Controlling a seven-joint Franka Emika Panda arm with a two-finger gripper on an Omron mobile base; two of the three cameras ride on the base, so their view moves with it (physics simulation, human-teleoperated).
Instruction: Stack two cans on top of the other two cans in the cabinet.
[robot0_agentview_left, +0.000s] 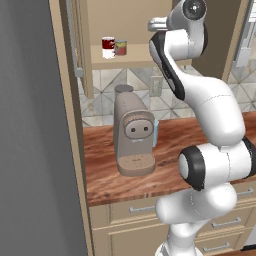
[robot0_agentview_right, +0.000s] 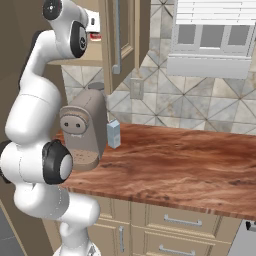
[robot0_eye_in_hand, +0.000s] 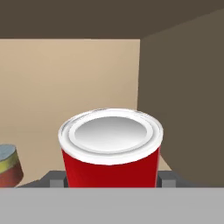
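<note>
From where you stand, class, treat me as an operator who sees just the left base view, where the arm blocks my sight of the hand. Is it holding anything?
Observer: Yes. In the hand view the hand is closed on the bright red can, with a finger tip on each side of it.
Operator: Is it inside the cupboard?
Observer: Yes. The cabinet shows its tan back wall and a shadowed side wall behind the can.
Operator: Is anything close to it?
Observer: A greyish tin with a yellow-and-red label sits at the left edge of the hand view, apart from the red can.
</note>
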